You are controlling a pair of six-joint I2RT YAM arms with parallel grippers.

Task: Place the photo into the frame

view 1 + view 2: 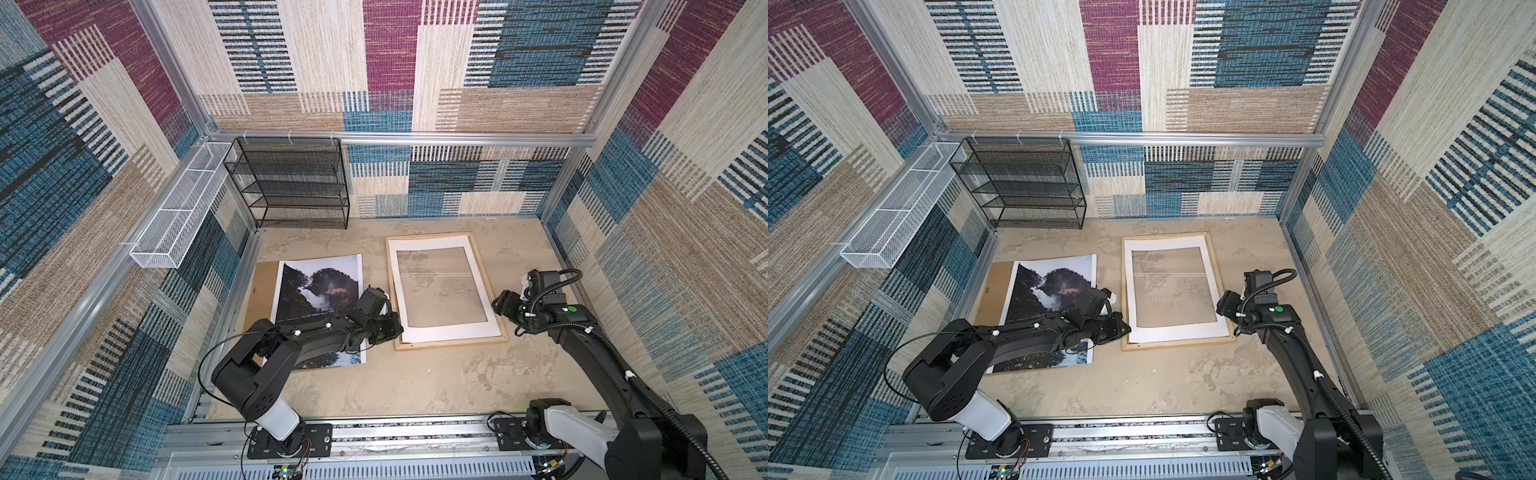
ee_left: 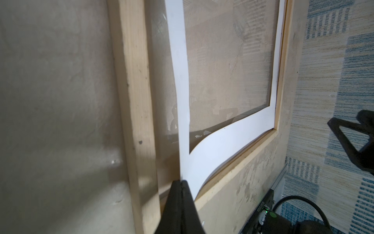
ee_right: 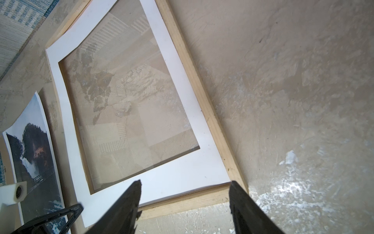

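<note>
The photo (image 1: 320, 291) is not yet in the frame (image 1: 453, 343). It is seen lying face up on a brown backing sheet (image 1: 262, 291) on the table (image 1: 415, 386), just beside the frame, and part of it is hidden under the left arm. Inside the frame a white mat (image 1: 449, 331) is laid over the clear pane (image 1: 440, 291), but it is turned a little and is not lined up with the wood bars. One near corner of the mat is pinched tight by the left gripper (image 2: 180, 182), and in the left wrist view the mat is seen bent up in a curve there. The right gripper (image 3: 185, 182) is held above the other near corner of the mat and frame with its jaws spread wide, and nothing is held in it. So the step in hand is judged to be work on the mat, not on the photo. Whether the mat is being set in or taken out cannot be told. If it is being set in, it must be turned straight and laid flat inside the bars before it is let go. After that the photo must be picked up by one edge, carried over, and lined up with the opening. Thin paper can be creased, so a slow, soft lift would be called for.
</note>
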